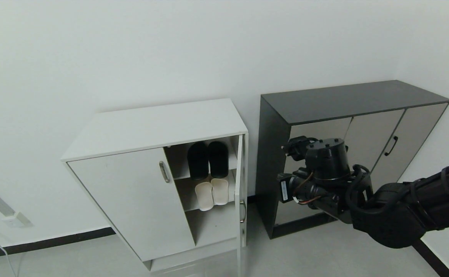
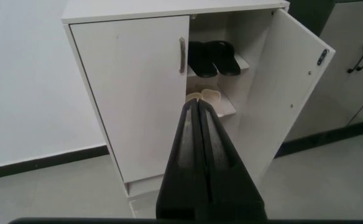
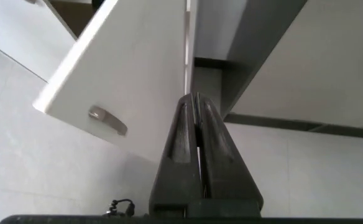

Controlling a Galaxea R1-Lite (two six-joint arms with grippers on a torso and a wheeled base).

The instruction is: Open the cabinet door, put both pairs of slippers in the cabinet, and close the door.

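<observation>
Plain white wall (image 1: 132, 46) behind. Black slippers (image 1: 208, 159) and white slippers (image 1: 212, 194) are already shelved in the cabinet (image 1: 163, 123), so only the open door (image 1: 240, 173) is left. It's probably best pushed slowly on its outer face by the pinched-shut right end effector (image 3: 197, 99).

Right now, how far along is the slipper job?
Nearly done. In the cabinet, the black slippers sit on the upper shelf and the white slippers on the shelf below. Nothing is in hand: the left gripper and right gripper are shut and empty. Left: closing the open door.
</observation>
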